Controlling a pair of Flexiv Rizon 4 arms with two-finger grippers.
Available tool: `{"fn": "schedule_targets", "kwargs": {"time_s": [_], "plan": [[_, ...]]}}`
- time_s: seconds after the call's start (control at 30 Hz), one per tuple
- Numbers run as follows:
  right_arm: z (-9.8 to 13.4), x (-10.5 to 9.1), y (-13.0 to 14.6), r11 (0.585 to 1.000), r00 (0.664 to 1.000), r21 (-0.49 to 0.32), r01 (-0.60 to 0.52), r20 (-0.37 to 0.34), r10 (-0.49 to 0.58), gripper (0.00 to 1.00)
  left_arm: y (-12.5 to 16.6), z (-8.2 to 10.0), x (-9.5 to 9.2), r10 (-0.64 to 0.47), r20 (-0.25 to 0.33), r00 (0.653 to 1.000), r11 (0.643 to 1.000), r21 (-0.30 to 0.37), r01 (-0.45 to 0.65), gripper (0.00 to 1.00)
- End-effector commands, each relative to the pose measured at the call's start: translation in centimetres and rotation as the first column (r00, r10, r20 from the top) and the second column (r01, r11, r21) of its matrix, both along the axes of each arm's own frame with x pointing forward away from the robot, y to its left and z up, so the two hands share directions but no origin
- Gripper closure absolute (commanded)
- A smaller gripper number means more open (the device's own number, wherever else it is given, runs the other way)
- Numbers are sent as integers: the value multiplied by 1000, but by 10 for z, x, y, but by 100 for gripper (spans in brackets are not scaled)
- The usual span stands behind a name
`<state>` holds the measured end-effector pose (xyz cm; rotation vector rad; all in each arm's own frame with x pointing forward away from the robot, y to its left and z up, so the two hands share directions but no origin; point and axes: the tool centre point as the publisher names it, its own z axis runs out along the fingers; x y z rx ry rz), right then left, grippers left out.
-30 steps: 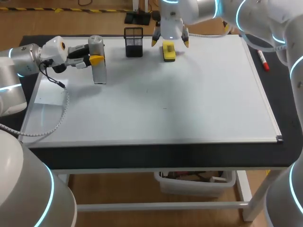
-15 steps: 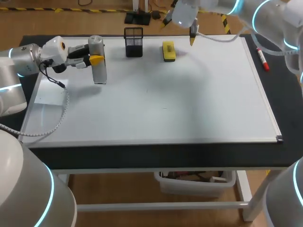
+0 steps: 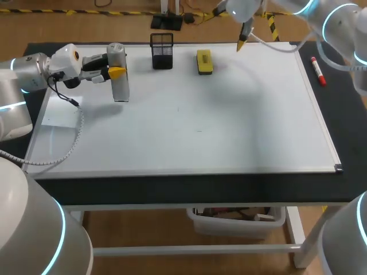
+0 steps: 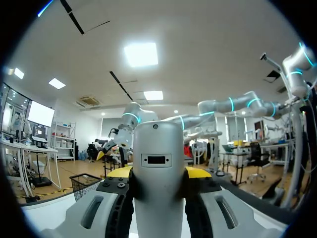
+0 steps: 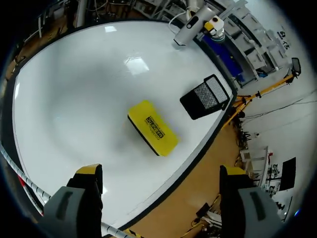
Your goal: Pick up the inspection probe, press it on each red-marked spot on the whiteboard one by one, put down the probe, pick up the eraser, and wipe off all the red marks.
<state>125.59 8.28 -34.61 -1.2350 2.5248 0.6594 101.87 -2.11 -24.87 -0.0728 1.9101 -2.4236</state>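
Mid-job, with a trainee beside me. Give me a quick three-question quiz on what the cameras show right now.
1. True or false: the right gripper is shut on the yellow eraser.
2. What is the left gripper shut on? A. grey probe B. eraser C. mesh basket
3. Fill in: in the head view, the mesh basket stands between the probe and the ____.
Key: 1 false, its fingers are open and clear of it; 2 A; 3 eraser.
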Motion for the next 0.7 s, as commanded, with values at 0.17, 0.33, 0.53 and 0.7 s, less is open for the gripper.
{"fn": "schedule_targets", "kwargs": {"time_s": [0.17,0.33,0.53,0.7], "plan": [[37,-18,-24,992,989,35,119,-95,-116,0,1,1,1,-4,0,1000,1000,-1,4,100],[53,-22,-34,983,979,57,176,-112,-169,0,1,1,1,-4,0,1000,1000,-1,4,100],[67,-29,-44,970,969,88,228,-115,-218,0,1,1,1,-4,0,1000,1000,-1,4,100],[72,-36,-50,957,961,128,260,-134,-243,0,1,1,1,-4,0,1000,1000,-1,4,100]]}}
